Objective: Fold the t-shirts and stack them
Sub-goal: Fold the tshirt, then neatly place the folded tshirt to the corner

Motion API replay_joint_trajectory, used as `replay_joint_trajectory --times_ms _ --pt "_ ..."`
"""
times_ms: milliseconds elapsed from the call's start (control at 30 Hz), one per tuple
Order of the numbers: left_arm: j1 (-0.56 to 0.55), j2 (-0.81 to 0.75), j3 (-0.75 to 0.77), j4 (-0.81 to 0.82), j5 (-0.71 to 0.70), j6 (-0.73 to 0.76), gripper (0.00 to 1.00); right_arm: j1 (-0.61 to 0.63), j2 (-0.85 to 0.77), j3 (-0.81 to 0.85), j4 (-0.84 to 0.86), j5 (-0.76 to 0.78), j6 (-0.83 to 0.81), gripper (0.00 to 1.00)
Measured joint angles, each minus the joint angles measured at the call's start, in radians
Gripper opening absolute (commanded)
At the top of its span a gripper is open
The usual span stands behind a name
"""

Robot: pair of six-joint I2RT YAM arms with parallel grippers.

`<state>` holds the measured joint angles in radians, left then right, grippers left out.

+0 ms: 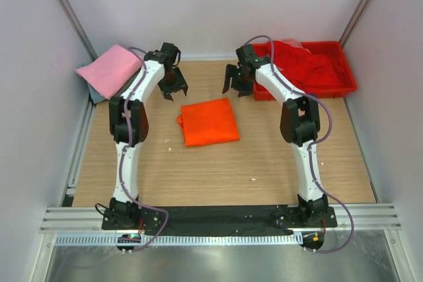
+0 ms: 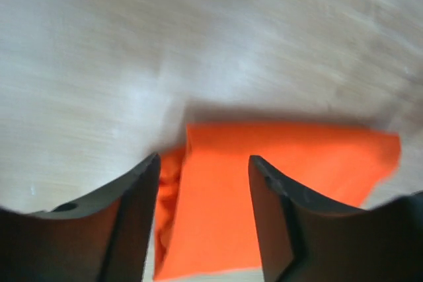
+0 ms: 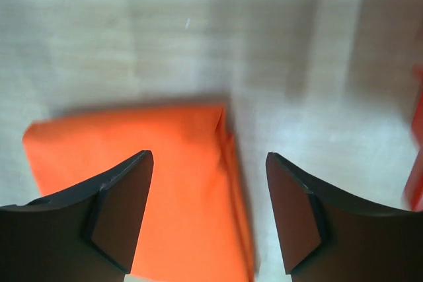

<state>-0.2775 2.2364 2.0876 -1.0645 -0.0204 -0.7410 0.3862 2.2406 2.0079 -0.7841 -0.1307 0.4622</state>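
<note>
Where the wooden table (image 1: 264, 163) is seen from above, the folded orange t-shirt (image 1: 209, 121) lies flat near its centre. The left gripper (image 1: 176, 92) hangs at the shirt's 11 o'clock and the right gripper (image 1: 232, 89) at its 1 o'clock. Both sets of jaws stand apart, holding nothing. Each wrist view shows the shirt through the gap between the fingers. A pink t-shirt (image 1: 109, 69) lies at 10 o'clock. A red t-shirt (image 1: 301, 64) fills the red tray (image 1: 347, 80) at 2 o'clock.

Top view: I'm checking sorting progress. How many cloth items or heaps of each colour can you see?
Orange t-shirt: 1
Pink t-shirt: 1
Grey cloth, edge showing under the pink: 1
Red heap in the tray, pieces not countable: 1
Total: 4
</note>
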Motion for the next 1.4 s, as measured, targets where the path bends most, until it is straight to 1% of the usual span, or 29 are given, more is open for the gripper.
replay_joint_trajectory --times_ms 67,100,133,200,267,367,467,533,600,733,833,967,1100,1267,1300,1400 --pt "0.031 0.116 0.137 -0.035 0.019 0.011 0.67 -0.022 0.095 0.12 -0.016 -0.014 -0.013 0.76" --pt "0.041 0.159 0.192 -0.065 0.024 0.018 0.7 -0.029 0.111 0.138 -0.017 -0.018 -0.017 0.76" --pt "0.051 0.179 0.222 -0.082 0.023 0.021 0.73 -0.039 0.115 0.141 -0.024 -0.023 -0.02 0.76" --pt "0.063 0.175 0.222 -0.105 0.011 0.028 0.75 -0.052 0.094 0.118 -0.023 -0.032 -0.023 0.76" --pt "0.068 0.108 0.141 -0.087 -0.003 0.042 0.77 -0.056 0.027 0.027 0.011 -0.042 -0.023 0.76" --pt "0.064 -0.114 -0.134 -0.013 -0.002 0.05 0.8 -0.05 -0.153 -0.206 0.075 -0.064 -0.019 0.77" --pt "0.062 -0.392 -0.45 0.138 0.058 0.048 0.81 -0.04 -0.354 -0.444 0.171 -0.095 -0.006 0.77" --pt "0.06 -0.5 -0.571 0.196 0.09 0.044 0.81 -0.034 -0.488 -0.596 0.237 -0.122 0.01 0.77" --pt "0.059 -0.554 -0.662 0.272 0.117 0.041 0.81 -0.027 -0.599 -0.726 0.307 -0.149 0.026 0.78" --pt "0.059 -0.533 -0.822 0.434 0.177 0.03 0.8 -0.018 -0.737 -0.959 0.444 -0.207 0.068 0.78" --pt "0.059 -0.502 -0.939 0.551 0.215 0.009 0.81 -0.01 -0.832 -1.16 0.563 -0.253 0.1 0.82" --pt "0.058 -0.496 -1.036 0.669 0.243 -0.016 0.81 -0.005 -0.965 -1.38 0.663 -0.293 0.137 0.83" --pt "0.05 -0.489 -1.064 0.788 0.25 -0.041 0.8 -0.001 -1.03 -1.491 0.749 -0.321 0.151 0.83" --pt "0.031 -0.486 -1.093 0.885 0.238 -0.067 0.77 -0.001 -1.077 -1.563 0.822 -0.33 0.154 0.83" --pt "0.028 -0.484 -1.096 0.9 0.235 -0.071 0.76 -0.001 -1.083 -1.574 0.836 -0.333 0.155 0.83" --pt "0.023 -0.465 -1.096 0.942 0.228 -0.088 0.66 0.0 -1.084 -1.601 0.885 -0.342 0.162 0.82"
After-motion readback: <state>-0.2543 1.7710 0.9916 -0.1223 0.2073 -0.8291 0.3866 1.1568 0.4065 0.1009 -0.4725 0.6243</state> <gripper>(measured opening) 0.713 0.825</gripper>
